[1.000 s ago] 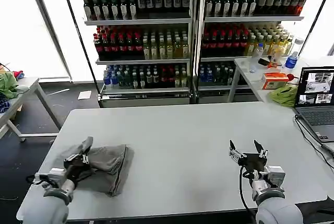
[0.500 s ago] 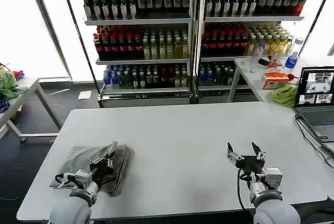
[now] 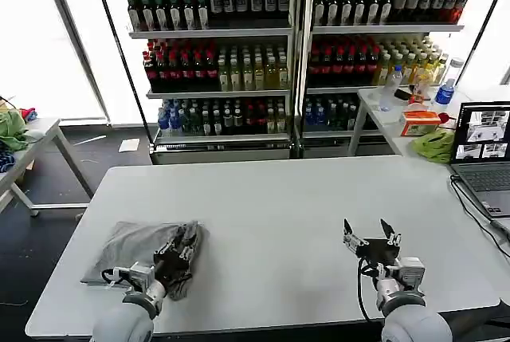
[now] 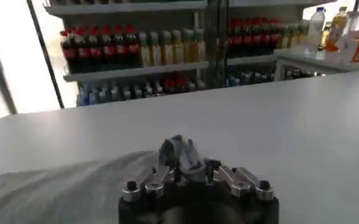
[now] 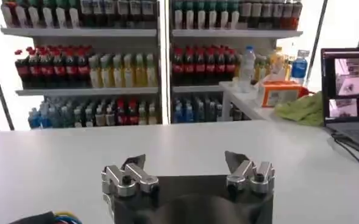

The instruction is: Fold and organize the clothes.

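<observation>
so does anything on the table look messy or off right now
The grey shirt at the table's near left corner is a rumpled bundle, not a neat fold: the left gripper pinches its right edge, which stands up in a bunched ridge. The right gripper hovers open over bare tabletop.

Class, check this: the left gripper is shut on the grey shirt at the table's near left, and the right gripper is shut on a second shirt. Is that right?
Not quite. The left gripper is indeed shut on the grey shirt, but the right gripper is open and holds nothing, hovering above the bare table. The right wrist view shows its jaws apart with no cloth between them.
</observation>
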Controlling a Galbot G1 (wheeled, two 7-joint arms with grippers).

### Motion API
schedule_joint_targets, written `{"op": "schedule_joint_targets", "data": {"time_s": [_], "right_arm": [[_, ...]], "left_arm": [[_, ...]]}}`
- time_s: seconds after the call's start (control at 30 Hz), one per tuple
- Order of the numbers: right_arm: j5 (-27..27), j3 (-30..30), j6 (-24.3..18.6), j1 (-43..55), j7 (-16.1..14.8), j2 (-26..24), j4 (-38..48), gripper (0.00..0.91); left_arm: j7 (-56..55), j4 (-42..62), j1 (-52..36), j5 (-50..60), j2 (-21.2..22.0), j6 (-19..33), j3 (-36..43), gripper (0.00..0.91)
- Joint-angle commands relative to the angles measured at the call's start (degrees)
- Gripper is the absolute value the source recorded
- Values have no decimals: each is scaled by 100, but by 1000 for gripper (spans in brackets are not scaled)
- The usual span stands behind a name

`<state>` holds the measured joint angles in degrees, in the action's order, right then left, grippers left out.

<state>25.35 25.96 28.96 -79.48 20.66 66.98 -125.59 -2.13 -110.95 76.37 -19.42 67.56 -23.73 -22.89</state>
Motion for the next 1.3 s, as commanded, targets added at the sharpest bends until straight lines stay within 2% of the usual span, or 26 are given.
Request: {"op": "schedule_joint_targets", "data": {"time_s": [0.03,0.2,0.37,0.5,0.63,0.93,1.3], "right_arm": [[-42,-77,-4,37,10,1,38,907],[-40,-140,12,126,14,-40,61,907],[-43,-239,16,178,21,-37,55,907],[-40,-264,23,183,17,-54,21,907],[-27,-238,25,174,10,-80,7,907],[-1,-198,18,168,36,-94,-56,907],[22,-169,26,136,30,-154,-36,907]], "left_arm": [[-171,-785,117,-2112,71,-90,-76,907],[-551,-1329,-8,-2566,-273,-196,-650,907],[-598,-1185,-84,-2621,-574,-175,-1247,907],[-538,-435,-175,-2786,-816,-70,-1887,907],[-425,321,-212,-2747,-1105,49,-2139,907],[-242,1403,-240,-2567,-1195,158,-2369,907],[-24,1690,-101,-2506,-970,45,-2193,907]]}}
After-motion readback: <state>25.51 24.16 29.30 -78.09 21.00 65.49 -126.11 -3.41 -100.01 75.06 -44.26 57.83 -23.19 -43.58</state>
